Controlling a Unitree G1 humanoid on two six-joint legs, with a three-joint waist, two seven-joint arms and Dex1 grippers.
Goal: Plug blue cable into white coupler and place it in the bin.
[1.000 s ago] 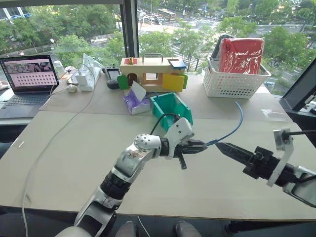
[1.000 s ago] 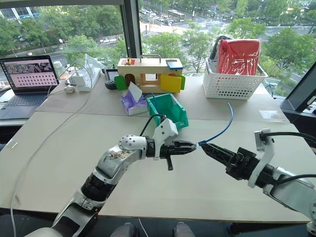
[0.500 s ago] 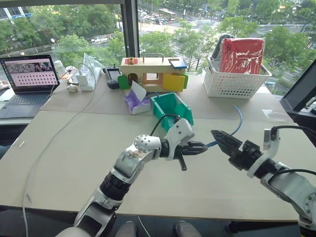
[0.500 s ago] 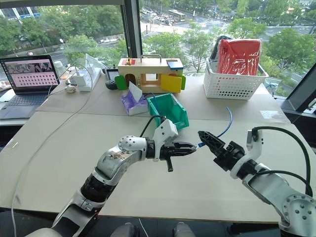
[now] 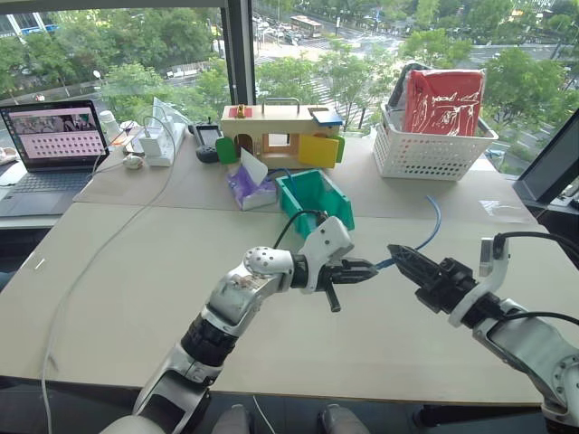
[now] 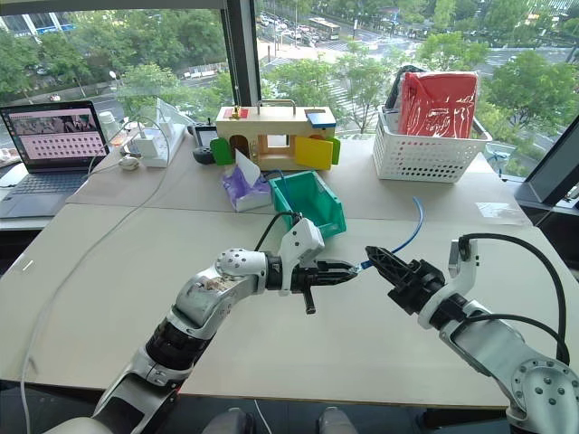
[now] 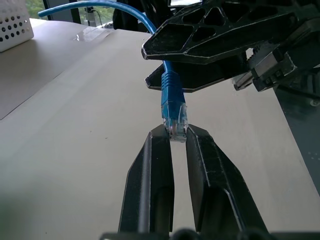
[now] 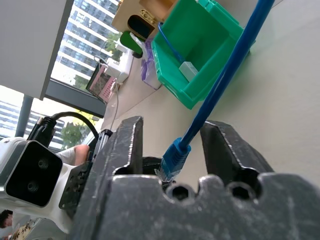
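- The blue cable (image 5: 431, 226) is held up above the bench (image 5: 136, 298), between the two arms. Its clear plug (image 7: 173, 121) is pinched at the tips of the left claw (image 5: 366, 268), and the cord arcs away toward the right and back.
- A second ago the right claw (image 5: 407, 262) stood off to the right, spread wide. It has since swung in to the cord just behind the plug, and its two fingers (image 8: 125, 145) have narrowed, though they stand either side of the cord with a gap, not yet pinching it.
- The left claw has kept its shut grip on the plug throughout.
- My reading: this looks like a handover or regrasp, so the plug end can be freed for plugging in.
- The white coupler (image 8: 188, 70) seems to be the small pale block lying inside the bin (image 5: 317, 201), beside a strand of blue cord. The bin stands on the bench beyond the claws.
- Count: two blue cables, one bin, one likely coupler, two claws.
- Further back: one wooden toy house (image 5: 276, 134), one white lattice basket (image 5: 425, 149), one laptop (image 5: 56, 145).
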